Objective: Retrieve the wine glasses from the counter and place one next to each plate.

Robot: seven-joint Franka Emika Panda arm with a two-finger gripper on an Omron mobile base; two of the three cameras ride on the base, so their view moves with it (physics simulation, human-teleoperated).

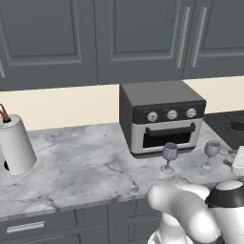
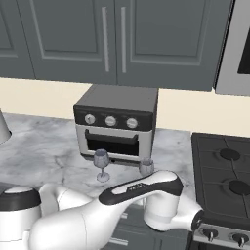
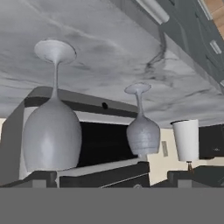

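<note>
The white arm is reaching forward over the front edge of the worktop (image 1: 86, 167), a white marble slab with grey veins sitting above dark grey drawer fronts (image 1: 28, 226). The gripper (image 3: 111, 177) is showing in the hand view as two dark tips set wide apart at the bottom, with nothing between them, and the picture there is turned upside down.

Two wine glasses are standing upright on the worktop, stems vertical, feet flat on the marble, bowls opening upward. The nearer wine glass (image 3: 51, 131) is sitting close to the hand, toward the stove side; in the right base view the forearm is covering most of it (image 2: 146, 167). The farther wine glass (image 1: 169, 153) is standing beside it, apart from it, just in front of the toaster oven (image 1: 162, 116).

The toaster oven is resting against the back of the worktop, three knobs across its face. A paper towel roll (image 1: 15, 144) is standing toward the worktop's left end. A black stove (image 2: 224, 180) is adjoining the right end. Behind, a cream wall strip is running under dark grey cabinets (image 1: 95, 38). No writing is legible anywhere.
</note>
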